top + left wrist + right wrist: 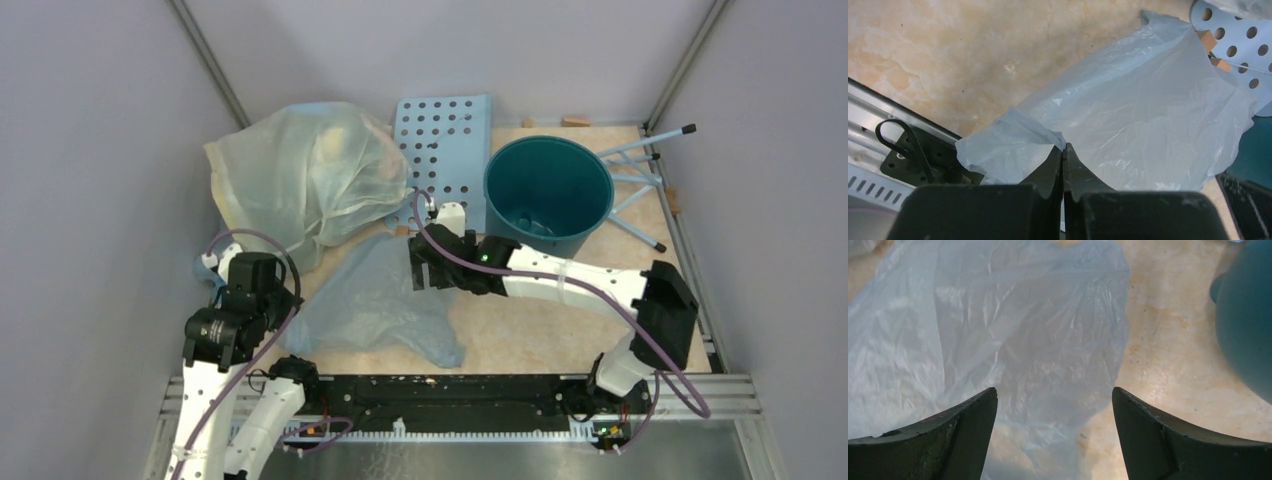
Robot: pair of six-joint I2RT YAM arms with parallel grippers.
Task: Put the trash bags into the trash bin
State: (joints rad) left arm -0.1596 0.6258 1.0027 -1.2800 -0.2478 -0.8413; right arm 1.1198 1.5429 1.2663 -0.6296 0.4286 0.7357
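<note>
- Left hand raised at 8 o'clock over the bench, fingers pressed together with no gap, clamped on a twisted corner of the pale blue bag.
- From that pinch, thin crinkled film fanning out toward 1 o'clock in the left wrist view, marbled bench surface showing faintly through it.
- The pinched corner is raised off the bench.
- Seen from the top camera, pale blue bag spread mostly flat between 8 o'clock and the bench centre, one tail trailing toward 6 o'clock near the front rail.
- Right hand at about the bench centre, over the bag's 2 o'clock edge, fingers spread wide apart and gripping nothing.
- Below and between those fingers in the right wrist view, wrinkled bag film, with bare bench to its 3 o'clock side.
- Cannot tell whether the right fingertips touch the film or hang above it.
- Teal bin upright at 1 o'clock on the bench, mouth open upward, no part of the bag inside it.
- Bin near the right hand, on its 2 o'clock side, apart from the bag.
- Perforated panel propped at 12 o'clock, just beside the bin's 9 o'clock side.
- Bulging yellowish bag at 10 o'clock, its lower edge just beside the pale blue bag's far end.
</note>
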